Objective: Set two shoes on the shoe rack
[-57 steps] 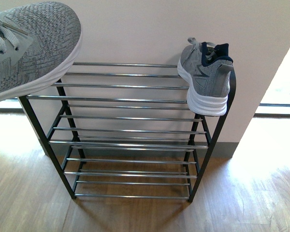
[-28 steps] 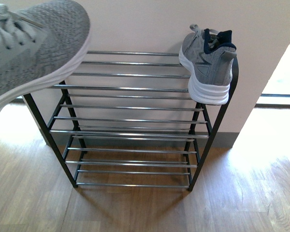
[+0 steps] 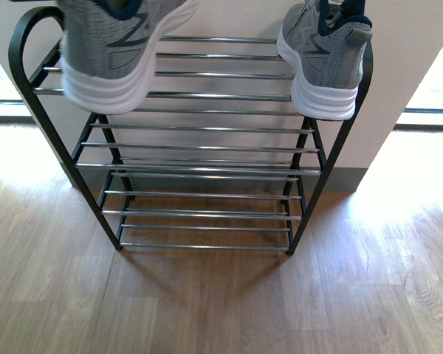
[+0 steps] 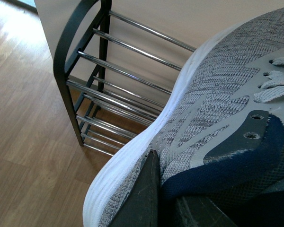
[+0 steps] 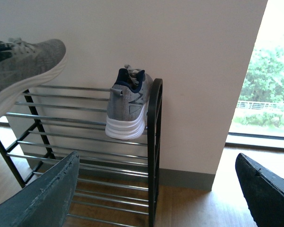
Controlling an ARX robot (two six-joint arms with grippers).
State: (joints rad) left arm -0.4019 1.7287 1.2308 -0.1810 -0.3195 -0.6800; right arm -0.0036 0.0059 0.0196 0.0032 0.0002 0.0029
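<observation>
Front view: found one grey knit sneaker (image 3: 325, 63) sitting on the right end of the top tier of the shoe rack (image 3: 199, 147), heel toward the robot. Found the other grey sneaker (image 3: 114, 55) up over the left end of that same tier, a bit blurry. Could not tell if its white sole (image 3: 103, 92) touched the rods. From the right wrist view, looked lifted and tipped, toe end higher.

Left wrist view: saw the left gripper (image 4: 173, 201) clamped on that sneaker, with one dark finger (image 4: 144, 194) pressed on the outside of the grey knit near the heel and the other tucked inside by the navy lining (image 4: 236, 161). Right wrist view: saw the right gripper (image 5: 156, 161) back from the rack, fingers (image 5: 42, 194) wide apart, holding nothing.

Probably a light shoe. Soft and squishy on top, so likely to bend and droop under a pinch. Thicker and firmer at the sole. Best held by the heel wall, one finger in and one out, as done here. Thin, shiny rods with gaps, so easy for a shoe to tip or slide. Better to lay the sole flat across a few rods before letting go.
</observation>
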